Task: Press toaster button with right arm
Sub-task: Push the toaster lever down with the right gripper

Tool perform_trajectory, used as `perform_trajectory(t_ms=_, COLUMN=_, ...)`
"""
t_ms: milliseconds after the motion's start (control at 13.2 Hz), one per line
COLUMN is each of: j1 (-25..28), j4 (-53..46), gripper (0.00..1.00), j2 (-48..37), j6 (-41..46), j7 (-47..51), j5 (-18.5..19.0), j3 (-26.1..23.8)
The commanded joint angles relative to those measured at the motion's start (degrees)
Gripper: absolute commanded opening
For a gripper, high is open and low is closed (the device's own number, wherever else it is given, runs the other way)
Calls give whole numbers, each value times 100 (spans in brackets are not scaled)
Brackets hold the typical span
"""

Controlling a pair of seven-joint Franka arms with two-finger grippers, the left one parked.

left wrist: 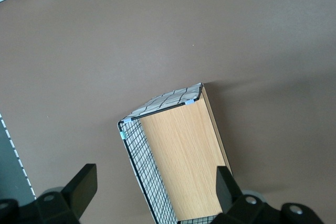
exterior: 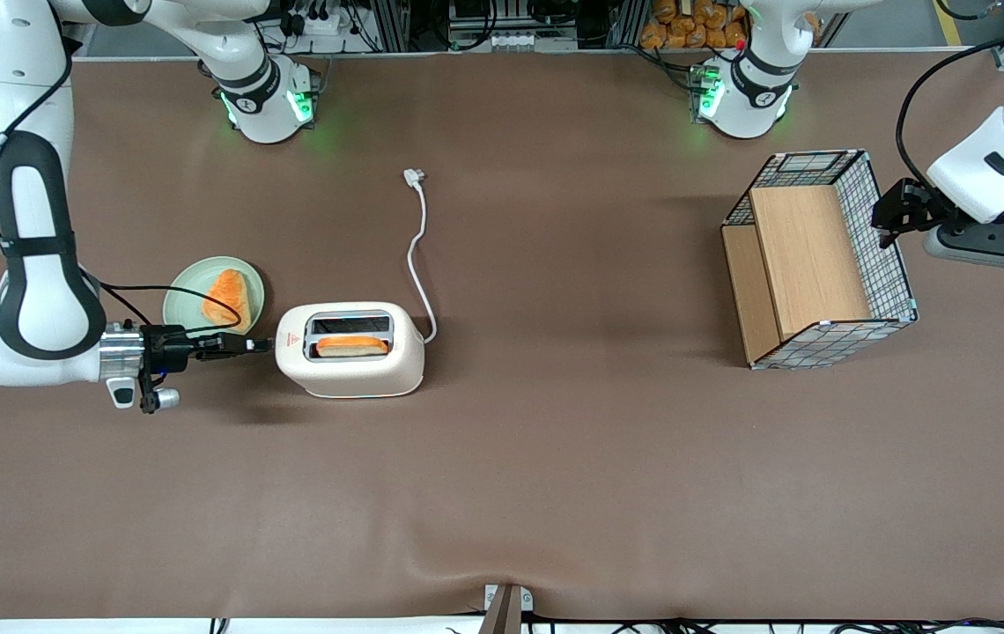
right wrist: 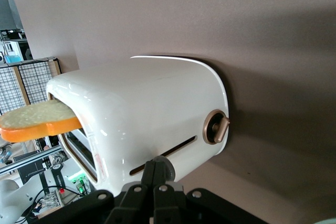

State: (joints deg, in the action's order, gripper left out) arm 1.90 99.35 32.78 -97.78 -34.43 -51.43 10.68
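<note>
So the toaster [exterior: 350,350] sits on the brown desk [exterior: 555,493], toward the working arm's end, and everything else is easiest to place off it. A slice of bread [exterior: 352,345] pokes out of the slot nearer the front camera; the other slot looks dark. Right at the toaster's narrow end, the right arm [exterior: 35,291] lies low and level, and its gripper [exterior: 261,345] has its jaws pressed together, tips up against the toaster button [right wrist: 167,167] on the slotted lever track. From the wrist camera, the fingers [right wrist: 156,178] meet in a single point on that nub, and a round bronze dial [right wrist: 216,127] sits beside the track on the same end face.

Just beside the toaster and a bit farther from the front camera is a pale green plate [exterior: 180,295] with an orange-crusted bread piece [exterior: 226,298] on it. A white cord [exterior: 418,255] runs from the toaster away from the camera, ending in a plug [exterior: 414,177]. Well apart from the toaster, toward the parked arm's end, stands a wire-mesh rack with wooden shelves [exterior: 819,260].
</note>
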Motion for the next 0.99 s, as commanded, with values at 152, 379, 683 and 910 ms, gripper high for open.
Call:
perform_trajectory(t_ms=152, j1=-67, j4=-91, gripper=0, j2=325, j6=5, j7=-222, j5=-157, j3=-31)
perform_trajectory(t_ms=379, j1=-58, j4=-126, gripper=0, j2=422, j6=-56, j7=-239, j5=-149, j3=-31)
perform_trajectory(t_ms=683, j1=-58, j4=-126, gripper=0, j2=518, j6=-109, j7=-274, j5=-131, j3=-22)
perform_trajectory(t_ms=910, j1=-6, j4=-126, gripper=0, j2=597, j6=-337, j7=-274, j5=-105, j3=-22)
